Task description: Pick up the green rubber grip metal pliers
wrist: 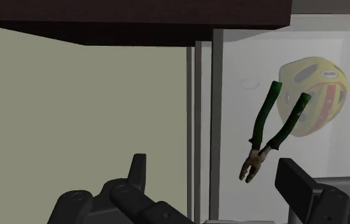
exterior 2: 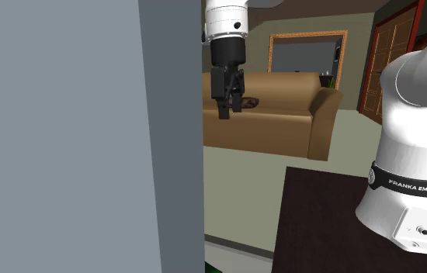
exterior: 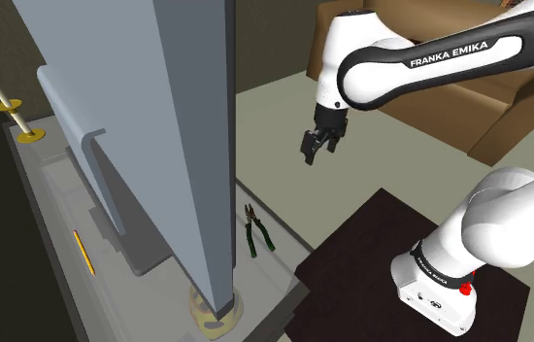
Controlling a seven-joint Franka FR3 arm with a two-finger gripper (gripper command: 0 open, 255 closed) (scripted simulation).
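One pair of pliers (exterior: 256, 231): dark green grips spread in a V, worn metal head. They lie flat on the pale grey table (exterior: 267, 270), at 7 o'clock from the hand (exterior: 316, 153) in the shoulder view, head toward 12. Hand open, fingers apart, nothing between them, well above the table. Tall grey slab (exterior: 158, 117) at 9 o'clock of the pliers, yellow rounded object (exterior: 215, 313) at its foot. Dark stand (exterior: 352, 253) at 4 o'clock. Brown sofa (exterior: 488, 97) behind, pale floor (exterior: 284, 126).

Approach: open from above.
Air below my gripper (exterior: 314, 152) seems free; tall grey panel (exterior: 192, 146) stands just beside the pliers (exterior: 254, 231), dark stand (exterior: 352, 253) opposite.
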